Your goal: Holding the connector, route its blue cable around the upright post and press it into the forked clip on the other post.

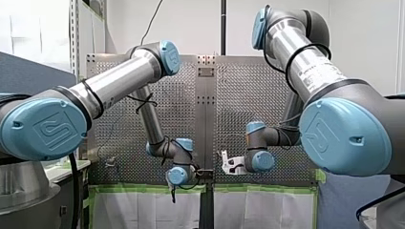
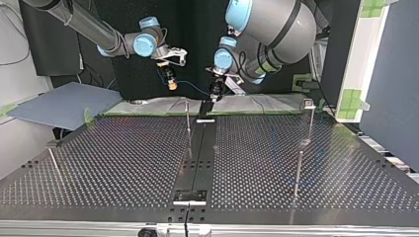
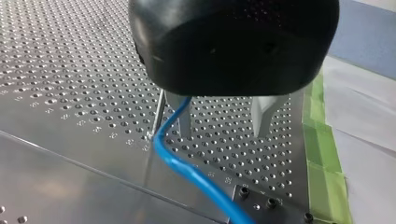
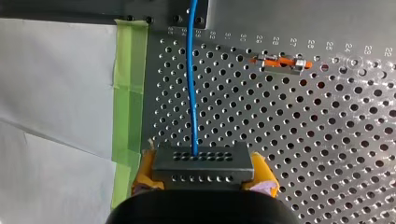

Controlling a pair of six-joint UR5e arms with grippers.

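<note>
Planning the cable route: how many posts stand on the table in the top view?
4 posts: rear centre, rear right, near right, near left. More may be hidden behind the arms.

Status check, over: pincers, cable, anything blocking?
Right pincer shut on connector. Left pincer open, blue cable running past it, beside upright post. Not clipped yet. No obstruction seen.

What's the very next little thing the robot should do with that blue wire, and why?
Probably swing my right hand, which clamps the connector, sideways so the blue cable bends against the thin post. The cable runs close beside that post but not yet around it, and my left hand is open near it, so no routing seems done.
</note>
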